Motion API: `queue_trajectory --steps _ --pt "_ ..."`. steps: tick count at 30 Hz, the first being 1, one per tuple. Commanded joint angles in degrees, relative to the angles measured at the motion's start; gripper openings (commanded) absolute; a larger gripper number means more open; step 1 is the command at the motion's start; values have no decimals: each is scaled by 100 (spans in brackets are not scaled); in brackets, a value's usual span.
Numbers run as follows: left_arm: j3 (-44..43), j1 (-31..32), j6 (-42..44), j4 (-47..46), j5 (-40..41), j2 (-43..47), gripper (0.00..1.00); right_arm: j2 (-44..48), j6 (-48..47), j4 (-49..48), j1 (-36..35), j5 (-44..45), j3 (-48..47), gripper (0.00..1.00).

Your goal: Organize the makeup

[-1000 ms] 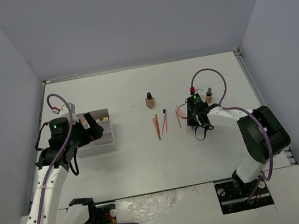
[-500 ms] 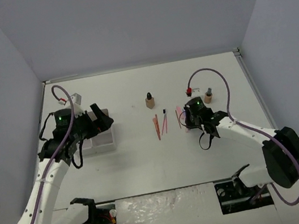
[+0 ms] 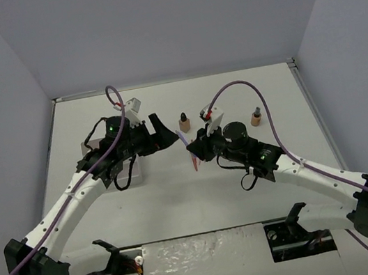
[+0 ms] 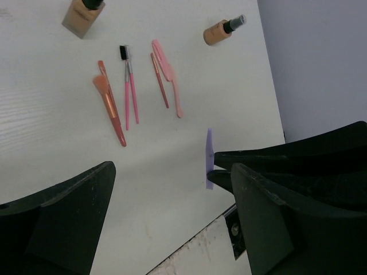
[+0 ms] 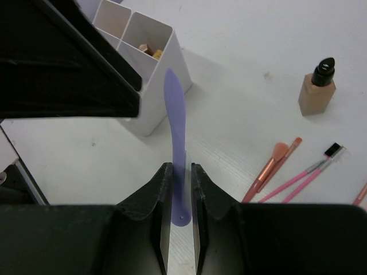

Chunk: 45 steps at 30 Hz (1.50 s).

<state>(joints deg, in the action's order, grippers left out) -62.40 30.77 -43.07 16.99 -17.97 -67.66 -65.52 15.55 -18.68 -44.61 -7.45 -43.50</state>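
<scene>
Far left: one white organizer box [image 5: 163, 94], largely hidden under the left arm from above, with something tan in one compartment, too small to name. Next, one left gripper [image 4: 172, 215], jaws spread wide, nothing gripped between them. Then one lilac stick [image 5: 174, 109], pinched in the narrow jaws of the right gripper [image 5: 179, 172], raised between both grippers. On the table: one tan bottle [image 4: 80, 14], cut off at top; seemingly six thin sticks and brushes [image 4: 127, 86], some overlapping; a second tan bottle [image 4: 219, 32].

Organizer [image 5: 163, 80] part hid behind L fingers [image 5: 63, 86], contents unclear; tan bottle [image 4: 83, 14] cut by top edge.
</scene>
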Motion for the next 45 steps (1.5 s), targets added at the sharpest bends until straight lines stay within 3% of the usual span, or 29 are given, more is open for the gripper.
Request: queue_trajectory --steps 1,14,18,21,27,29,30,35,39,45 --pt "-434 313 -360 -839 133 -147 77 -61 -82 -784 -60 -370 -387 0" --pt "-435 666 -679 -1164 391 -426 25 -84 -36 -820 -135 -383 -328 0" --pt "-361 667 -738 -1224 391 -415 0 -110 -35 -856 -136 -363 -317 0" --pt "-311 676 -715 -1218 416 -393 0 -141 -29 -862 -136 -369 -336 5" --pt "-305 659 -336 -592 1075 -158 0 -137 -94 -568 -136 -127 -378 52" --pt "-405 556 -202 -11 1649 -61 0 -97 -136 -434 -120 36 -378 64" --pt "-413 544 -125 41 1700 -16 0 -93 -140 -373 -118 50 -378 65" --pt "-221 -580 64 917 2535 564 0 -1 -152 86 -62 621 -284 90" --pt "346 -1602 75 1012 2797 1026 0 33 -115 413 38 1029 -212 97" --pt "805 -2937 356 555 2770 1207 0 145 74 703 225 1292 40 98"
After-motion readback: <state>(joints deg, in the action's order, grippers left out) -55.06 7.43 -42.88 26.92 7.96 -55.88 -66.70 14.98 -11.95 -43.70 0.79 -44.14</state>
